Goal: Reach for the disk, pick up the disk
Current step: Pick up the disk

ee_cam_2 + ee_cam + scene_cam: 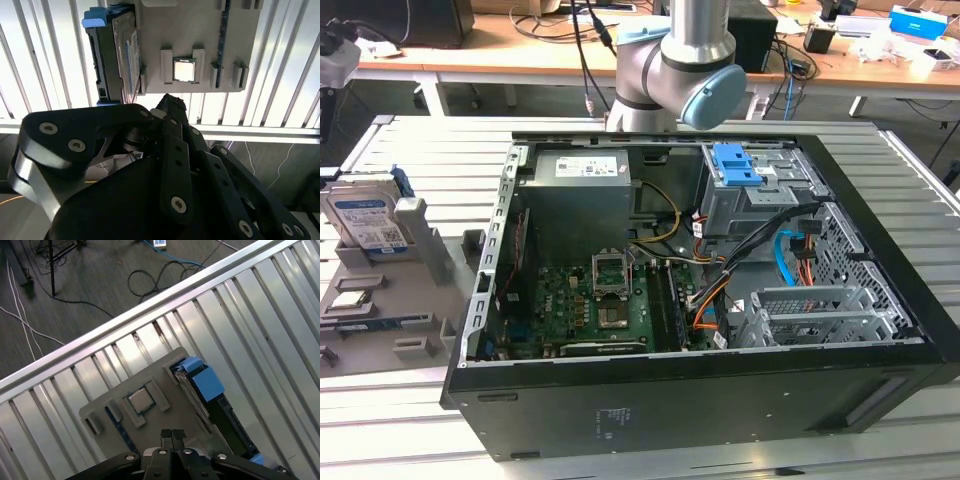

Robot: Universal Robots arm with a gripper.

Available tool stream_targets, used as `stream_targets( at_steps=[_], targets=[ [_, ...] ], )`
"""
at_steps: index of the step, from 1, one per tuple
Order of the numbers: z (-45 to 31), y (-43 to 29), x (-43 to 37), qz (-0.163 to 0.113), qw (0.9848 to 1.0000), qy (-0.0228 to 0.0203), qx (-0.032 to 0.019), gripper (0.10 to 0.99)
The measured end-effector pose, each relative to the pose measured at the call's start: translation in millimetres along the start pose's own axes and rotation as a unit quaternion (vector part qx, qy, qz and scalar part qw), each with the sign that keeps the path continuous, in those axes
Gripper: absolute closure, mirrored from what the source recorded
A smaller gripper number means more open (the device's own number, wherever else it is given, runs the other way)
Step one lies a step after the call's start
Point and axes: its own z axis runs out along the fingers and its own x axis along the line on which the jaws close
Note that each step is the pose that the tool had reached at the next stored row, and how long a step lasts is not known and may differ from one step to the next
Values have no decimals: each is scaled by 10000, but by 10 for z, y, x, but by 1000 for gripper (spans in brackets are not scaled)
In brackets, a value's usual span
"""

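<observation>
Jaws closed; disk [202, 385] on edge, lengthwise along the slats [280, 320].

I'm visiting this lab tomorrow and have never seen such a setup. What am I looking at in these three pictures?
The grey-and-blue jointed machine in the exterior view is a robot arm, filmed by a camera off the arm. It rises beyond an open computer case on a slatted metal table. The two wrist views come from cameras riding on the arm, looking past its black tool. The tool's fingertips are together and hold nothing. Under the tool lies a grey holder. It carries the disk, a silver hard drive in a blue carrier standing on edge, and a small square chip. The tool hovers over the holder, apart from the disk.
</observation>
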Motion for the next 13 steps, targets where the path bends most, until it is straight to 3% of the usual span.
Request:
stream_targets(
  at_steps=[8,13],
  targets=[
    [0,0,0,-458,9989,17,1,980],
    [0,0,0,-812,9967,31,1,980]
  ],
)
